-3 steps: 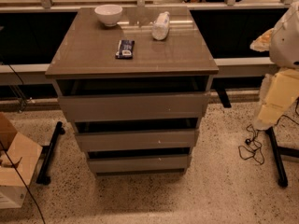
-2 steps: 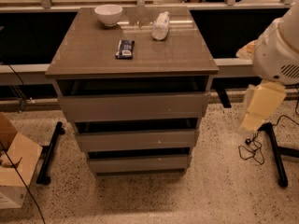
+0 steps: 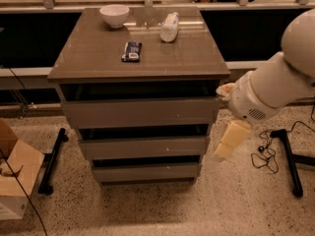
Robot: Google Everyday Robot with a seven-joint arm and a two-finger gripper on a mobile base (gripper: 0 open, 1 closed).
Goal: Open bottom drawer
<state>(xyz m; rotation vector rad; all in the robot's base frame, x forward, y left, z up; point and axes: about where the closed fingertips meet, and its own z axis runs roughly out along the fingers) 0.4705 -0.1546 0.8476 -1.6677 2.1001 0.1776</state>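
- Grey-taupe cabinet [image 3: 206, 58] w/ three drawers stands mid-room on the speckled floor.
- Bottom drawer [image 3: 146, 172] is the lowest & shortest front, just above the floor, under the middle drawer [image 3: 145, 147] and the top drawer [image 3: 140, 112]. A dark gap shows above its front.
- Gripper [image 3: 226, 144] hangs off the cabinet's right side, approx level w/ the middle drawer and near its right edge, above the bottom drawer's corner. It isn't touching the bottom drawer. The claw is released, not clenched.
- Big white arm [image 3: 275, 87] comes in from the right.
- On top: white bowl [image 3: 114, 14] at the back, a bottle [image 3: 169, 26] lying on its side, a dark packet [image 3: 131, 51] nearer the front.
- Cardboard box [image 3: 12, 176] on the floor at left; black cable [image 3: 263, 154] at right.
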